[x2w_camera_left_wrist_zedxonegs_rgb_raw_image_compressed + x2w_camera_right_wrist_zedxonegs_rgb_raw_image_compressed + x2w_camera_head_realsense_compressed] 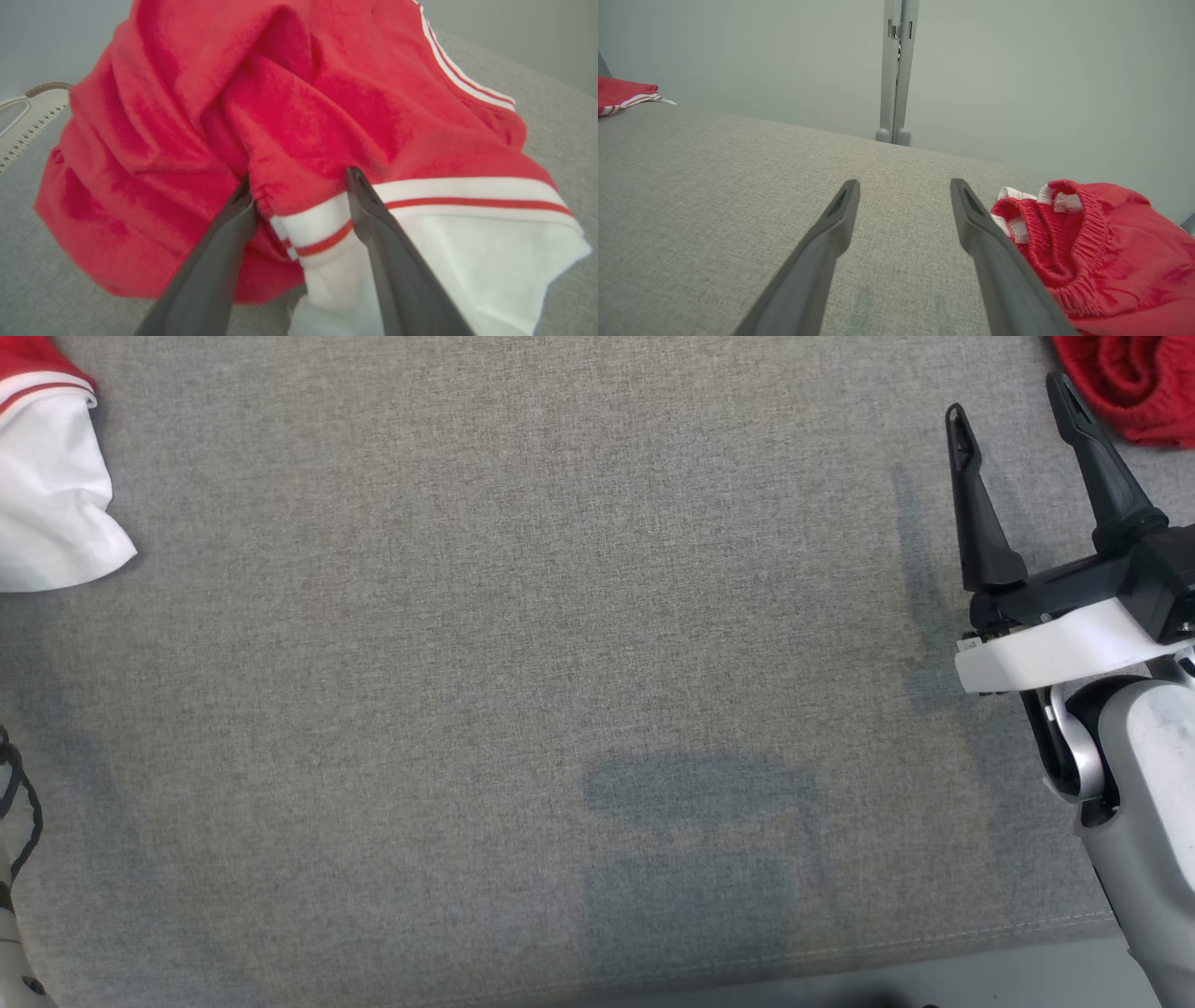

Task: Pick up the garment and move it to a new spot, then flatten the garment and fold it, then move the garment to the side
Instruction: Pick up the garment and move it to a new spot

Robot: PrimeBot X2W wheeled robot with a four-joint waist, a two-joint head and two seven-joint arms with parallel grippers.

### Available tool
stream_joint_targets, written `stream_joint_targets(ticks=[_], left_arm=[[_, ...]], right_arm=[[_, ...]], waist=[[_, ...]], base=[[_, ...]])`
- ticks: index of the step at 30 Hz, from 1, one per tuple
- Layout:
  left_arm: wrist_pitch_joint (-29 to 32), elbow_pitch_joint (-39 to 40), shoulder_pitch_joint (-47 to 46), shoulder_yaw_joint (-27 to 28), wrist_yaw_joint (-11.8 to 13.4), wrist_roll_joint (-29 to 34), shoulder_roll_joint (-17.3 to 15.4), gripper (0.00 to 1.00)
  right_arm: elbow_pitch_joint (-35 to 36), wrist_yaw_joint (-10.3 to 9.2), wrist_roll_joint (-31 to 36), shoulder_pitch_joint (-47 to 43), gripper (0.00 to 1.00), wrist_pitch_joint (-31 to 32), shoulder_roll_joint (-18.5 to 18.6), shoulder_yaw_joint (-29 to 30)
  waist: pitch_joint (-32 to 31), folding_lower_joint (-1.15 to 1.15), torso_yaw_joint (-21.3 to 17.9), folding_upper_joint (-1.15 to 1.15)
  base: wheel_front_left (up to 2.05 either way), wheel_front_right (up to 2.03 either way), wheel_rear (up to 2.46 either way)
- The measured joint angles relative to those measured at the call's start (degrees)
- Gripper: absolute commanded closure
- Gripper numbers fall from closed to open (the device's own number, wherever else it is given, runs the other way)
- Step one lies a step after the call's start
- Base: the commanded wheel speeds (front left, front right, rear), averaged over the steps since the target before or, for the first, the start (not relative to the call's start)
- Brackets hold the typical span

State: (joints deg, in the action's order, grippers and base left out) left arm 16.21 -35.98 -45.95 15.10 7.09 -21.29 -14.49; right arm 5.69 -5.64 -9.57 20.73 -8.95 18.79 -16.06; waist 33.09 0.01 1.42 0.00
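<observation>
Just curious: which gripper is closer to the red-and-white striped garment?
Left. The left gripper straddles the garment at its striped hem; the right gripper is across the grey surface, beside red ribbed cloth.

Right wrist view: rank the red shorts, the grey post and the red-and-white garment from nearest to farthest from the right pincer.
1. Red shorts, lower right, beside the right pincer.
2. Grey post, straight ahead at the far edge.
3. Red-and-white garment, far upper left.
</observation>
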Motion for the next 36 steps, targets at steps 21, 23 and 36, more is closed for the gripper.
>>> stream_joint_targets(ticks=[21,23,36], left_arm=[[-9.93,0.52,-2.77,-5.16,-2.18,4.88,0.30,1.00],[-11.58,0.98,-3.28,-6.21,-3.34,5.43,-0.02,1.00],[-17.58,3.05,-6.62,-13.30,-11.13,7.88,-0.32,1.00]], right_arm=[[-3.14,-0.07,-0.55,-0.12,0.00,-1.89,-1.30,0.27],[-4.01,-0.07,-0.59,-0.16,0.00,-2.20,-1.77,0.23],[-9.59,0.09,-3.13,-1.58,0.00,-3.69,-6.13,-1.90]], waist=[[-5.79,0.00,2.41,0.00],[-6.97,-0.01,2.62,0.00],[-16.42,-0.01,2.77,0.00]], base=[[0.00,0.00,0.00],[0.00,0.00,0.00],[0.00,0.00,0.00]])
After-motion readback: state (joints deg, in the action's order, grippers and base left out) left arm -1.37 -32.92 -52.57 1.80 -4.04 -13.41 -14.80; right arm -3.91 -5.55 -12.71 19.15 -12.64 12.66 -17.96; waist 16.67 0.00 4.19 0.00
